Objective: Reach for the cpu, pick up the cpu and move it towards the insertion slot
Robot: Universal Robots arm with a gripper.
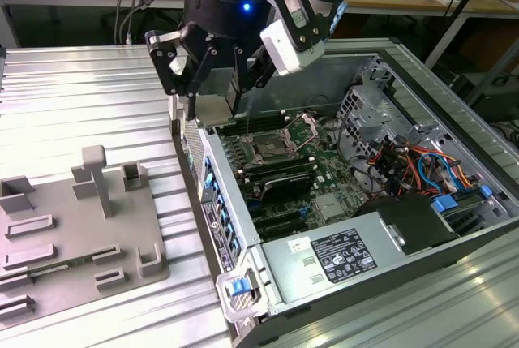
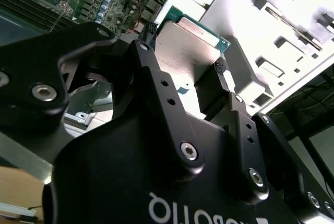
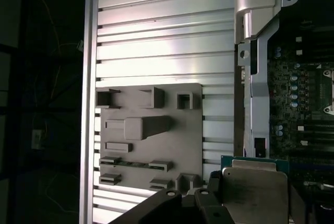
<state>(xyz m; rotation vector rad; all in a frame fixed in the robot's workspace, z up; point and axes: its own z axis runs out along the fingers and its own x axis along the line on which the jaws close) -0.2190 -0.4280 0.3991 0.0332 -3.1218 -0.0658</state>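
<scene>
Between the jaws of the gripper (image 2: 180, 57), the cpu (image 2: 189, 46) is held, clenched at two opposite edges and clear of the bench (image 1: 81, 96). Second wrist view shows its silver plate, green rim and a black fingertip (image 2: 220, 70) pressed on one side. First wrist view shows the cpu (image 3: 255, 182) over the boundary between ribbed bench and computer case wall, beside the grey tray (image 3: 148, 130). Exterior view places the gripper (image 1: 212, 92) above the far end of the case's left wall; the insertion slot (image 1: 272, 151) lies open on the motherboard, near, toward the exterior view's right. Ribbed aluminium bench; wooden desks behind.
</scene>
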